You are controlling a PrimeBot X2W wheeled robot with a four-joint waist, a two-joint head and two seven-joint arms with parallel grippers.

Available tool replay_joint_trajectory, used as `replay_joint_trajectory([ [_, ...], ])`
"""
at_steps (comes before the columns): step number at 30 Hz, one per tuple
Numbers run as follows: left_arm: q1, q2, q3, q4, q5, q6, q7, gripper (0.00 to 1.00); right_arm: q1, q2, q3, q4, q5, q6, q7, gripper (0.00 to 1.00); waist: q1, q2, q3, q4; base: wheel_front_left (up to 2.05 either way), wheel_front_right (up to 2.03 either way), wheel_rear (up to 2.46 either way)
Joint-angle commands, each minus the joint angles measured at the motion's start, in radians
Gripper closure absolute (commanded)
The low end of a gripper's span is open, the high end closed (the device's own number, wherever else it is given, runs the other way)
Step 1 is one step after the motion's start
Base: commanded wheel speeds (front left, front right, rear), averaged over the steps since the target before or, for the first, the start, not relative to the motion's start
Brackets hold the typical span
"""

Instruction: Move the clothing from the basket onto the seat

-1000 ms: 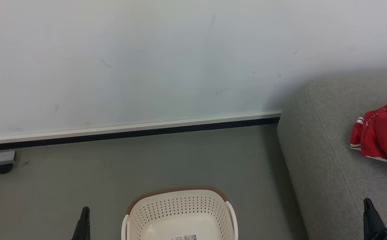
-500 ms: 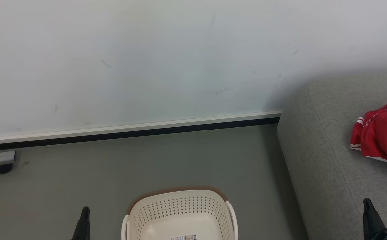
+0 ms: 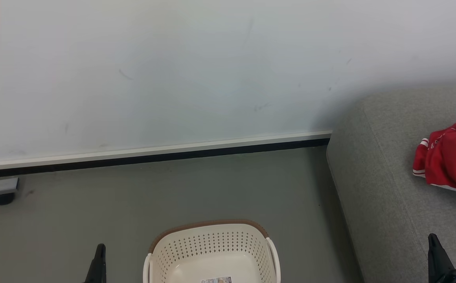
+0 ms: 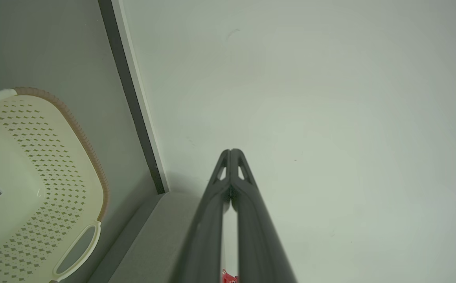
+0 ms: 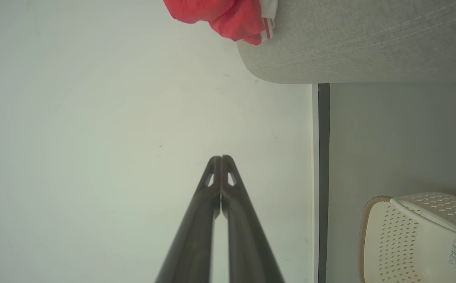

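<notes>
The red clothing (image 3: pixel 452 157) with white striped cuffs lies bunched on the grey seat (image 3: pixel 373 177) at the right edge of the head view; it also hangs into the right wrist view (image 5: pixel 228 17). The cream basket (image 3: pixel 212 251) stands on the floor at the bottom centre, and only a paper label shows inside it. My left gripper (image 3: pixel 100 248) rises at the lower left beside the basket, and its fingers (image 4: pixel 231 151) meet at the tips. My right gripper (image 3: pixel 432 237) stands over the seat's front, its fingers (image 5: pixel 221 158) pressed together. Both hold nothing.
A pale wall (image 3: pixel 173 78) with a white and black skirting strip (image 3: pixel 153 155) runs behind the grey floor (image 3: pixel 173 188). A grey base with a dark castor (image 3: pixel 0 194) sits at the far left by the wall.
</notes>
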Motion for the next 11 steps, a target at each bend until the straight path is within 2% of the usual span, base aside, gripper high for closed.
replay_joint_trajectory([
  [1,0.0,0.001,0.002,0.004,0.002,-0.002,0.003,1.0,-0.01,0.003,-0.001,0.001,-0.005,0.0,0.001,1.0,0.0,0.0,0.0,0.0,0.0,0.0,0.0],
  [11,0.0,0.001,0.003,0.004,0.003,-0.002,0.003,1.0,-0.008,0.004,-0.002,0.001,-0.004,0.0,0.002,1.0,0.0,0.0,0.0,0.0,0.0,0.0,0.0],
])
